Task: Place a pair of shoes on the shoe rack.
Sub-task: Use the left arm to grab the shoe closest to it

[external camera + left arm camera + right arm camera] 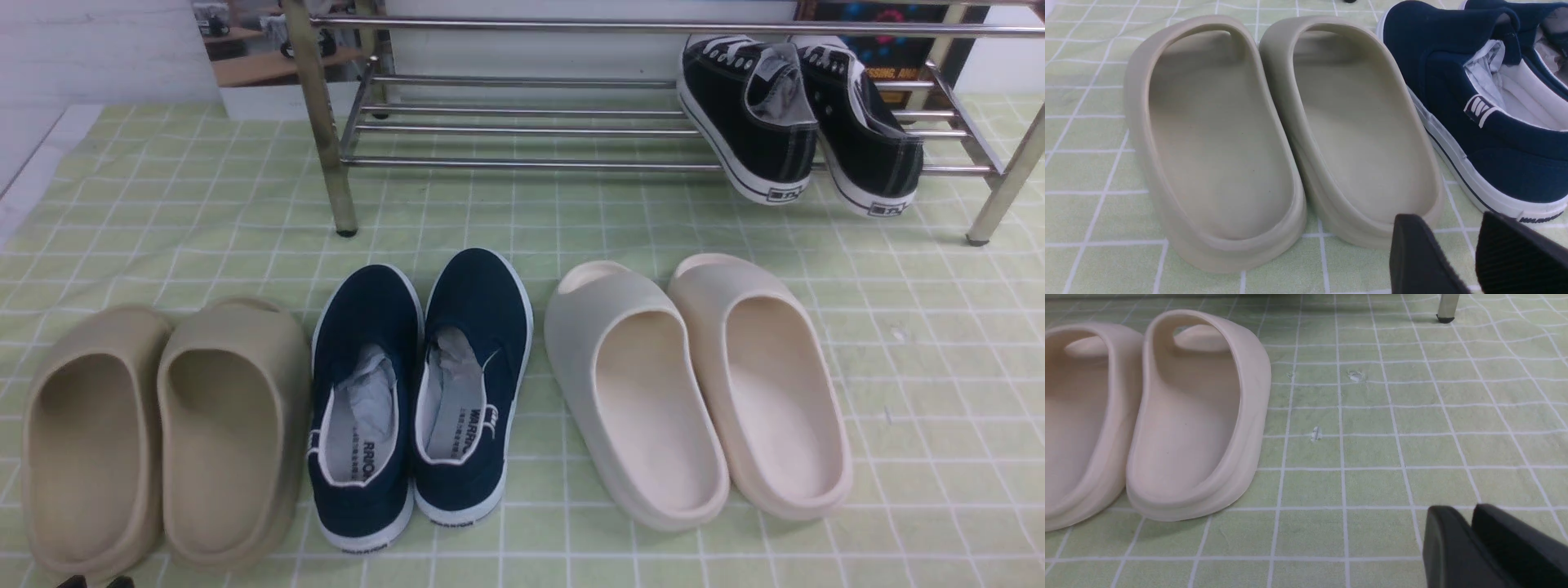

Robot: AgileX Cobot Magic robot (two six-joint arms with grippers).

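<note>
Navy canvas shoes (478, 318) are sitting on the bench (939, 367) in front of the rack (522, 163), toes pointing at it. They're squeezed between the tan slides (237, 327) on the robot's left and the cream slides (604, 302) on its right. Not on the rack yet.

Hard-to-see stuff first: the front view is only catching two black tips of the left fingers (73, 583) at its bottom edge, and the right arm isn't showing there at all. The rack is getting cut off at the top and right. Grey paper (371, 392) is stuffing both shoes and hiding the toe insides. In the left wrist view one shoe is showing nearly whole while its partner is mostly running out of frame.

Left fingers (1425, 261) are hanging apart, cloth showing between them, gripping nothing. They're near the heels of the closer shoe and a tan slide, touching neither. Right fingers (1449, 551) are hovering over bare bench beside the cream slides, with the shoes not showing in that view. Their tips are sitting close together with a sliver of cloth between, and I can't tell if they're meeting lower down.

Writing: "WARRIOR" is showing on the white heel soles and partly on the insoles. Black sneakers (759, 122) are hanging tilted on the rack's right end, heels over the front bar, tags too small to read.
</note>
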